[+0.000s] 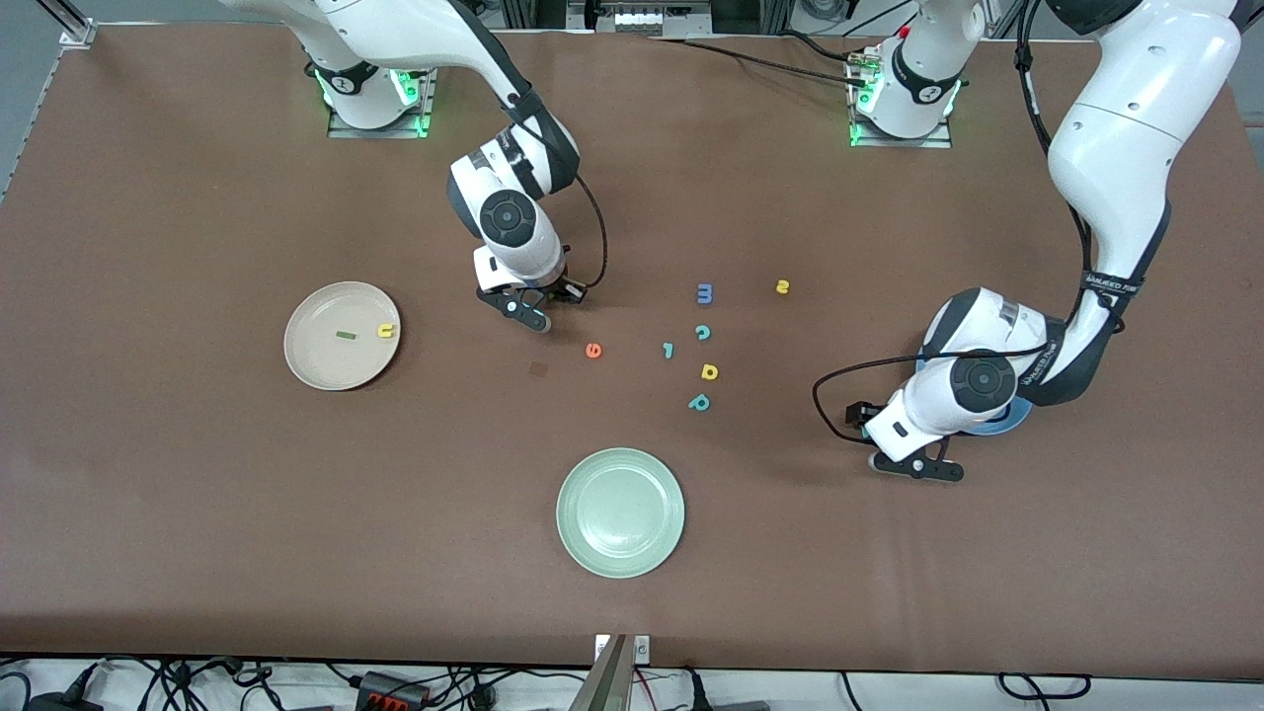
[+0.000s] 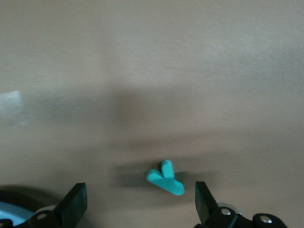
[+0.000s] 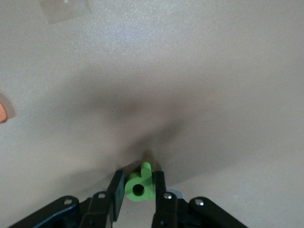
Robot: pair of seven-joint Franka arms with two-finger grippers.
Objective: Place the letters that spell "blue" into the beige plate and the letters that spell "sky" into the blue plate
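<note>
The beige plate (image 1: 308, 367) holds the dark green l (image 1: 345, 335) and the yellow u (image 1: 386, 331). My right gripper (image 1: 528, 314) (image 3: 138, 178) is low over the table between that plate and the orange e (image 1: 593, 350) (image 3: 2, 114), shut on the green b (image 3: 137, 186). The yellow s (image 1: 782, 287) lies farther back. My left gripper (image 1: 918, 467) (image 2: 140, 197) is open, and the teal y (image 2: 165, 178) lies on the table between its fingers. The left arm covers most of the blue plate (image 1: 999, 427) (image 2: 9, 216).
Loose letters lie mid-table: a blue m (image 1: 704, 292), a teal c (image 1: 702, 333), a small teal hooked letter (image 1: 668, 350), a yellow loop-and-stem letter (image 1: 709, 371) and a teal one (image 1: 699, 402). A pale green plate (image 1: 620, 512) sits nearer the front camera.
</note>
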